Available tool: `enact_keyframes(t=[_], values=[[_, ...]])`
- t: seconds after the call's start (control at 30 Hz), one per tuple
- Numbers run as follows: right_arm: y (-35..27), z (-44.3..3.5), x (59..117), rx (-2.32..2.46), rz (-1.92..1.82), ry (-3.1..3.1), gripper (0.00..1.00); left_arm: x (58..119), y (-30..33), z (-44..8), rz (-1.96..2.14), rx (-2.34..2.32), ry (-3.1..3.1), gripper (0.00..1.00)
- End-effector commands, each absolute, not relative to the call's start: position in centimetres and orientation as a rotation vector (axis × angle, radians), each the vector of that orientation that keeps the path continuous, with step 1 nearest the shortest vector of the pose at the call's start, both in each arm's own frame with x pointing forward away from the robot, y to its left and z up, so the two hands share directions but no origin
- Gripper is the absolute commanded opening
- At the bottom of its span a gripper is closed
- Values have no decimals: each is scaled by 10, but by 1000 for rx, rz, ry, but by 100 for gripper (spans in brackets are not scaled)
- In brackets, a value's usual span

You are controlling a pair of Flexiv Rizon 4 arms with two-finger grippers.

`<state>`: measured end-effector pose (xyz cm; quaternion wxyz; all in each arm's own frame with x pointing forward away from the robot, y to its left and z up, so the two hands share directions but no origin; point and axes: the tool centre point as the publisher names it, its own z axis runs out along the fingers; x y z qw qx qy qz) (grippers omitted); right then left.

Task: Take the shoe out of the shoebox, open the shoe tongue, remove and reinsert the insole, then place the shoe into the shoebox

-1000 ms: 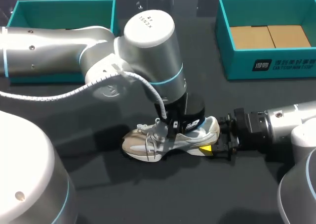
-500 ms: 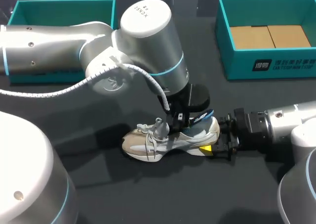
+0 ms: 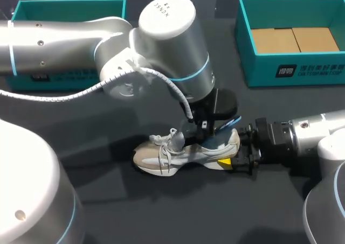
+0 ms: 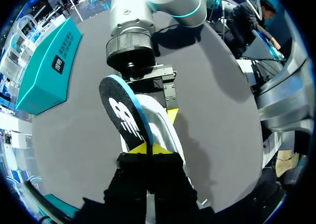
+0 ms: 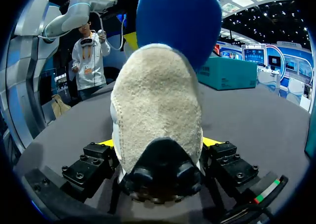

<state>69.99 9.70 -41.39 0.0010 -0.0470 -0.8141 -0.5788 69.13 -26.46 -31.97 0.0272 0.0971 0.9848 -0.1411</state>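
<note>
A beige and white shoe (image 3: 172, 155) lies on its sole on the dark table, toe to the left. My right gripper (image 3: 230, 161) is shut on its heel (image 5: 158, 105), one yellow-tipped finger on each side. My left gripper (image 3: 209, 126) hangs just above the shoe's opening, shut on the blue-edged black insole (image 3: 226, 124). The insole (image 4: 124, 116) sticks up out of the shoe (image 4: 168, 135) from between the left gripper's (image 4: 149, 148) tips. From the right wrist, the insole's blue underside (image 5: 178, 21) rises over the heel.
A teal shoebox (image 3: 264, 74) with cardboard in its bottom stands at the back right. A second teal box (image 3: 70, 2) is at the back left, partly behind my left arm. Bare dark table lies in front of the shoe.
My left gripper has risen and shifted right, drawing the insole's heel end up out of the shoe. The right gripper and the shoe have stayed put.
</note>
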Motion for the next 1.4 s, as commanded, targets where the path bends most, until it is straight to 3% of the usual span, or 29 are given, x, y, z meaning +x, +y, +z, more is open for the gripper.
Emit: enact_keyframes(t=[0.03,0.07,0.1,0.33,0.37,0.43,0.67,0.77,0.83,0.97,1.0,1.03,1.4], values=[[101,-417,702,-150,-1810,-2560,0,683,-270,-318,-409,287,3020,0],[101,-417,702,-150,-1810,-2560,0,682,-270,-318,-405,281,3012,16],[101,-417,702,-150,-1810,-2560,0,681,-270,-318,-401,269,3003,23],[101,-417,702,-150,-1810,-2560,0,675,-267,-315,-397,179,2933,49],[101,-417,702,-150,-1810,-2560,0,674,-267,-315,-397,162,2922,59],[101,-417,702,-150,-1810,-2560,0,674,-267,-314,-406,135,2901,68],[101,-417,702,-150,-1810,-2560,0,674,-269,-313,-446,32,2823,64],[101,-417,702,-150,-1810,-2560,0,677,-270,-314,-487,-5,2792,55],[101,-417,702,-150,-1810,-2560,0,678,-269,-315,-517,-11,2781,54],[101,-417,702,-150,-1810,-2560,0,681,-271,-318,-565,0,2767,63],[101,-417,702,-150,-1810,-2560,0,681,-271,-318,-575,3,2768,86],[101,-417,702,-150,-1810,-2560,0,681,-271,-319,-588,10,2766,100],[101,-417,702,-150,-1810,-2560,0,679,-266,-305,-638,-7,2782,100]])
